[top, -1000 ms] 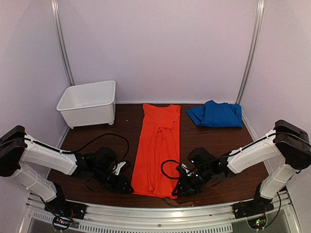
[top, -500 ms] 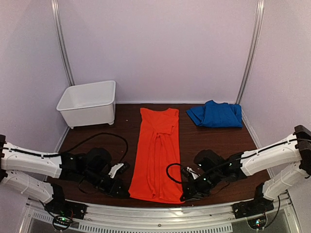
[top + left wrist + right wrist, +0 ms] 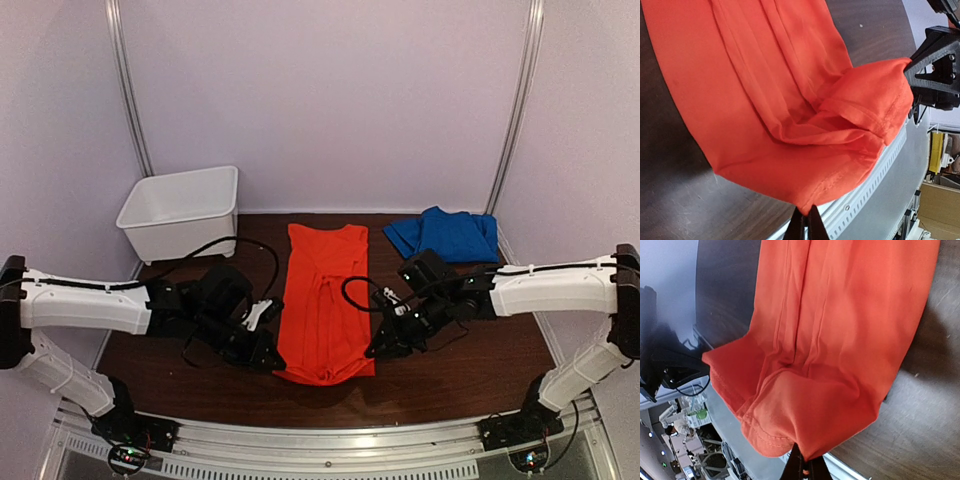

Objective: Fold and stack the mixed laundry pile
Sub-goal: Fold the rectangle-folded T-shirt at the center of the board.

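The orange-red T-shirt [image 3: 325, 295] lies as a long narrow strip down the middle of the dark table, collar end at the far side. Its near hem is raised off the table and bunched. My left gripper [image 3: 272, 358] is shut on the hem's near left corner; the cloth [image 3: 790, 100] hangs from the pinched fingertips [image 3: 807, 214]. My right gripper [image 3: 378, 348] is shut on the near right corner, with the cloth [image 3: 840, 340] bulging above its tips [image 3: 803, 461]. The blue garment [image 3: 445, 235] lies crumpled at the far right, apart from both arms.
A white plastic bin [image 3: 183, 210] stands at the far left of the table. A perforated metal rail [image 3: 330, 440] runs along the near edge. White walls close in the back and sides. Loose black cables [image 3: 225, 260] arc over the arms.
Both grippers closed on the shirt's near corners, then moved away from the near edge toward the far side, lifting the hem. The visible orange strip is now shorter.
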Controlling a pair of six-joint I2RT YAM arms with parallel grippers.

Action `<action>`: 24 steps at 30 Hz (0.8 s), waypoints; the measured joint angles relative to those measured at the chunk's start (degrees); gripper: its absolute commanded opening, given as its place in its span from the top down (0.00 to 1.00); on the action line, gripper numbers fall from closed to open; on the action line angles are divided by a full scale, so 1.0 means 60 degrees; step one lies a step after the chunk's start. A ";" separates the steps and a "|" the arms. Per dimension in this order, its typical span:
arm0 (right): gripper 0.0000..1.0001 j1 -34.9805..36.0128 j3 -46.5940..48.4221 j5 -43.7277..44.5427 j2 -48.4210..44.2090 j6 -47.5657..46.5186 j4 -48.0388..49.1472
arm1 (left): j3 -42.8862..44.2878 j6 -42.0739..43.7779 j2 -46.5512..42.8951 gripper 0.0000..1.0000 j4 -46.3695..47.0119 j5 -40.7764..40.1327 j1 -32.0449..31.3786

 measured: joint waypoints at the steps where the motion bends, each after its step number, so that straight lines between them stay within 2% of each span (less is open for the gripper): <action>1: 1.00 -0.0306 0.0215 -0.0025 0.0106 -0.0229 -0.0135 | 0.0244 0.0135 0.0211 1.00 0.0000 0.0026 0.0280; 9: 1.00 -0.2222 0.2546 -0.0324 0.1989 -0.1985 -0.1282 | 0.2499 0.1388 0.2310 1.00 -0.0277 0.0280 0.2415; 17: 1.00 -0.3767 0.6273 -0.0699 0.5045 -0.3439 -0.2149 | 0.5566 0.2382 0.5016 1.00 -0.0568 0.0441 0.3799; 24: 1.00 -0.4510 0.9056 -0.1049 0.7417 -0.4189 -0.2761 | 0.7439 0.2703 0.7165 1.00 -0.0637 0.0674 0.4703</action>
